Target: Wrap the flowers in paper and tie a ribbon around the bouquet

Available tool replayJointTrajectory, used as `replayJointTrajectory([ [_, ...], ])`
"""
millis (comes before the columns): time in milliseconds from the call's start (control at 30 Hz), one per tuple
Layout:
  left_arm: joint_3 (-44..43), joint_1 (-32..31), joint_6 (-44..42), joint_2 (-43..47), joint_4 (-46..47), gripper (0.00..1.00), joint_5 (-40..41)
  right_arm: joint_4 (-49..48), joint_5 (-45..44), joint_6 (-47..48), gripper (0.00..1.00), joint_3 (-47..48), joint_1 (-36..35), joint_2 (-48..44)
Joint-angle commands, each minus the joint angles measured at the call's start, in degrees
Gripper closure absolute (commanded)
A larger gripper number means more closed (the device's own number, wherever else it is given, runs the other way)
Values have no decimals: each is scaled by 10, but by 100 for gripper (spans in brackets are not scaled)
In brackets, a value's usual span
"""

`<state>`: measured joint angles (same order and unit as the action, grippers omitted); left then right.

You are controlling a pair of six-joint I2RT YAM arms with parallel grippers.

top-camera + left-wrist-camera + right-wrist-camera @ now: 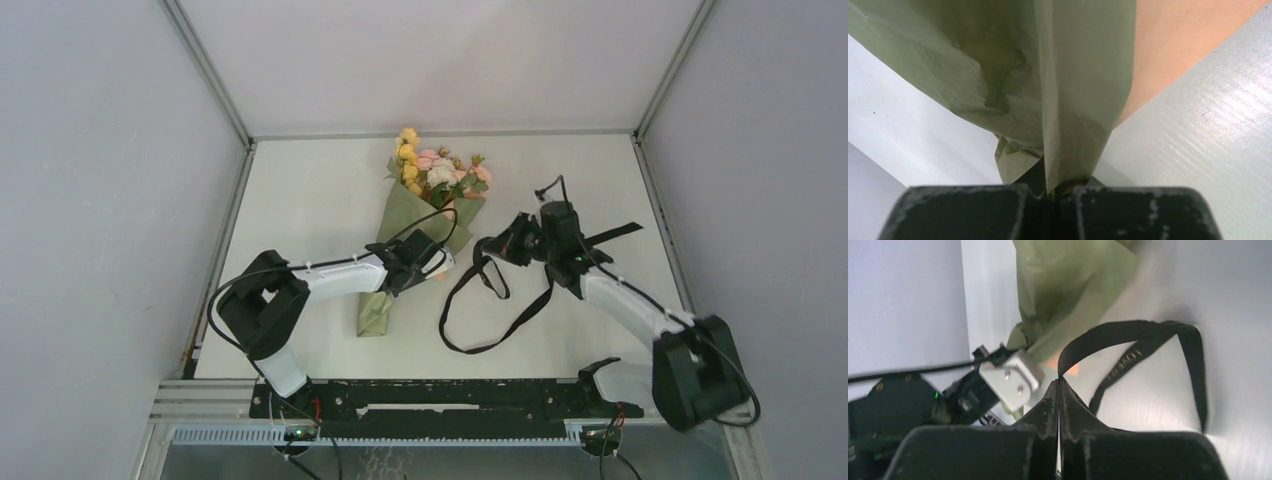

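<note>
The bouquet lies on the white table: yellow, pink and cream flowers point(432, 170) stick out of the wide far end of an olive-green paper point(410, 215) cone. My left gripper point(432, 264) is shut on a fold of the paper point(1073, 75) at the cone's right edge, pinched between its jaws point(1055, 190). The peach reverse side point(1178, 40) shows beside the fold. The black ribbon point(521, 322) loops over the table right of the cone. My right gripper point(488, 250) is shut on the ribbon point(1138, 330) at its fingertips point(1059, 385), close to the left gripper.
The table point(300, 200) is enclosed by grey walls at the left, right and back. One ribbon end point(615, 232) trails to the right behind the right wrist. The left arm's wrist point(1008, 374) sits just left of the right fingers.
</note>
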<state>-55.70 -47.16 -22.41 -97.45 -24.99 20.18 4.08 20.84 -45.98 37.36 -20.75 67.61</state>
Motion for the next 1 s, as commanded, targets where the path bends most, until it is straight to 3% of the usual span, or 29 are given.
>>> replayJointTrajectory([
  [0, -33, 24, 10, 37, -36, 100, -24, -139, 17, -45, 100, 43, -13, 116],
  [100, -40, 51, 4, 52, -43, 100, -64, -205, 22, -87, 100, 45, -29, 184],
  [233, -58, 86, -4, 63, -52, 100, -98, -246, 63, -102, 100, 92, -109, 276],
  [533, -66, 120, -6, 73, -65, 100, -133, -435, 104, -250, 100, 68, -243, 389],
  [567, -65, 121, -5, 72, -65, 100, -134, -440, 112, -258, 95, 68, -248, 399],
  [633, -64, 121, -5, 75, -67, 100, -136, -434, 109, -259, 72, 54, -246, 391],
  [733, -59, 122, -5, 79, -69, 100, -139, -375, 75, -226, 47, 35, -228, 340],
  [800, -58, 121, -4, 81, -69, 100, -141, -327, 62, -201, 40, 34, -215, 302],
  [967, -57, 121, 4, 79, -69, 100, -156, -286, 11, -229, 37, 7, -169, 243],
])
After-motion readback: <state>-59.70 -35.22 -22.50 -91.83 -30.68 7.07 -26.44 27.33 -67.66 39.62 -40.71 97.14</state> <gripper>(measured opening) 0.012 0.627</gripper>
